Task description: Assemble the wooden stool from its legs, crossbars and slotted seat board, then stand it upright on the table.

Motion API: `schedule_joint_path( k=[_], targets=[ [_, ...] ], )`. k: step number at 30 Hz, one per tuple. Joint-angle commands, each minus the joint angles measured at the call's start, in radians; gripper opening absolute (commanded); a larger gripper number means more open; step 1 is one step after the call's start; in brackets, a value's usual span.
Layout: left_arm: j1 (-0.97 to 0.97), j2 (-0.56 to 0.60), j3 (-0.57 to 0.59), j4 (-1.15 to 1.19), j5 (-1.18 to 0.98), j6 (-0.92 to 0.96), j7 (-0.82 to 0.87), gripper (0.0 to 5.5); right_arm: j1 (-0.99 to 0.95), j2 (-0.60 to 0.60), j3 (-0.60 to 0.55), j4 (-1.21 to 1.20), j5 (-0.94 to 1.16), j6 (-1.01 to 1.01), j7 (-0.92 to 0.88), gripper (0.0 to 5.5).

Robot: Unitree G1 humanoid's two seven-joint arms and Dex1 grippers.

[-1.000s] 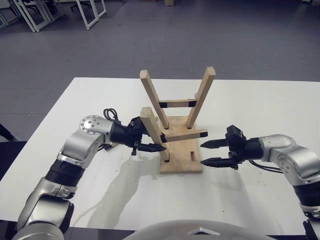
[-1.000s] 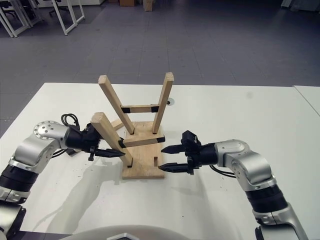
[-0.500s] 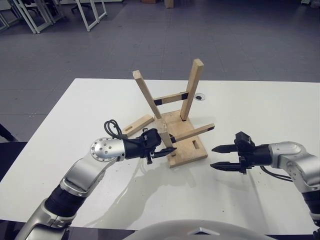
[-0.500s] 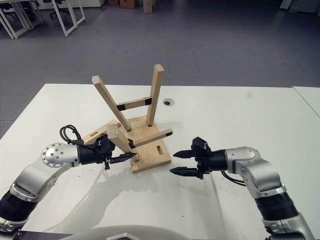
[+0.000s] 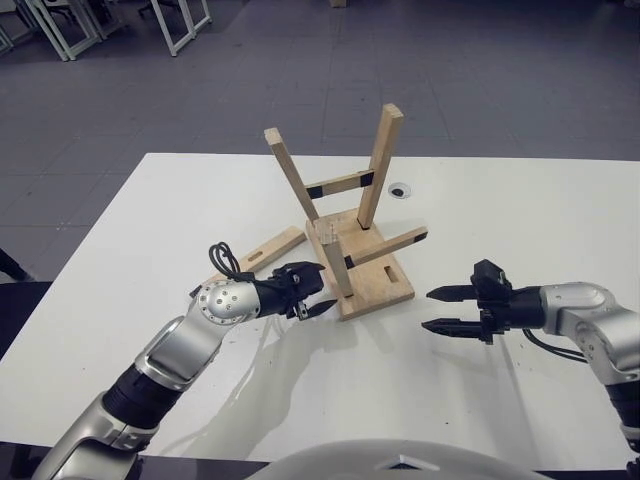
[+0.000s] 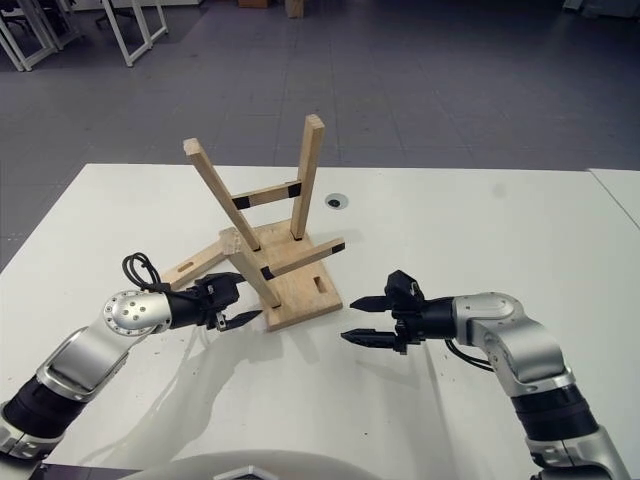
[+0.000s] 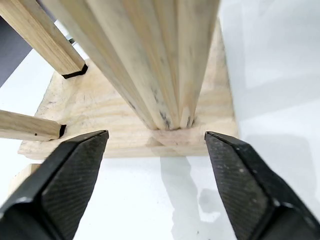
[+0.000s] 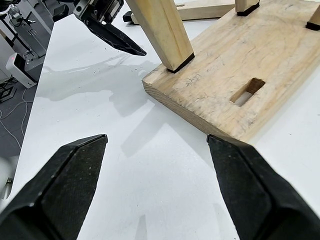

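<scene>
- Head view: the stool stands upside down on the white table (image 5: 520, 215), with its seat board (image 5: 385, 285) flat on the top, between the two pincers.
- The left pincer (image 5: 318, 303) has its fingers apart and grips nothing. Its tips are just beside the board's corner, at the foot of the near leg (image 5: 335, 255).
- Farther from this pincer, one far leg (image 5: 288, 172) and the other far leg (image 5: 378, 160) rise tilted from the board. The upper crossbar (image 5: 340, 185) joins them.
- The lower crossbar (image 5: 388, 247) runs from the near leg toward the right pincer's side, and its outer end is free.
- A loose wooden piece (image 5: 262, 250) lies flat on the table beyond the left pincer, just beside the board.
- The right pincer (image 5: 428, 310) is also spread and empty. Its tips point at the board from nearby without touching it.
- Left wrist view: the fingers (image 7: 65, 170) are spread wide. The near leg rises straight ahead between them, its foot set into the seat board. Neither finger touches the wood, and the board's edge lies just past the tips.
- Right wrist view: the fingers (image 8: 65, 185) stand apart with only bare tabletop between them.
- Ahead of the tips is the board's corner, with an empty slot (image 8: 245, 91) cut through it. The near leg stands in its socket next to that slot.
- Beyond the corner, the left pincer points in from the opposite side.
</scene>
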Motion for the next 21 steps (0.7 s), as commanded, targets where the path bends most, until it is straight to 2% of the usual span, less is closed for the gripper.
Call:
schedule_joint_path(
  k=[1, 3, 6, 8, 9, 10, 17, 21],
  targets=[
    [0.052, 0.035, 0.131, -0.047, -0.045, 0.039, -0.012, 4.19, -0.008, -0.011, -0.010, -0.003, -0.007, -0.001, -0.004, 3.68],
    [0.107, 0.067, 0.246, -0.056, -0.061, 0.054, 0.000, 4.55, -0.006, -0.013, -0.011, -0.005, -0.007, 0.001, -0.006, 3.68],
    [0.214, 0.079, 0.437, 0.025, -0.081, -0.009, 0.009, 4.55, 0.006, -0.013, -0.014, -0.012, -0.006, 0.002, -0.013, 3.68],
    [0.262, 0.078, 0.508, 0.119, -0.094, -0.095, -0.030, 4.55, 0.010, -0.012, -0.015, -0.015, -0.005, 0.003, -0.017, 3.68],
    [0.272, 0.076, 0.531, 0.174, -0.101, -0.134, -0.054, 4.38, 0.011, -0.013, -0.016, -0.015, -0.005, 0.003, -0.017, 3.68],
    [0.280, 0.079, 0.543, 0.231, -0.106, -0.161, -0.079, 4.22, 0.011, -0.015, -0.017, -0.015, -0.005, 0.004, -0.015, 3.68],
    [0.173, 0.051, 0.540, 0.701, -0.085, -0.370, -0.184, 4.22, 0.003, -0.030, -0.018, -0.011, -0.004, 0.009, -0.003, 3.68],
    [0.095, 0.013, 0.514, 0.876, -0.080, -0.428, -0.224, 4.22, -0.002, -0.042, -0.016, -0.007, -0.007, 0.009, 0.009, 3.68]
  ],
)
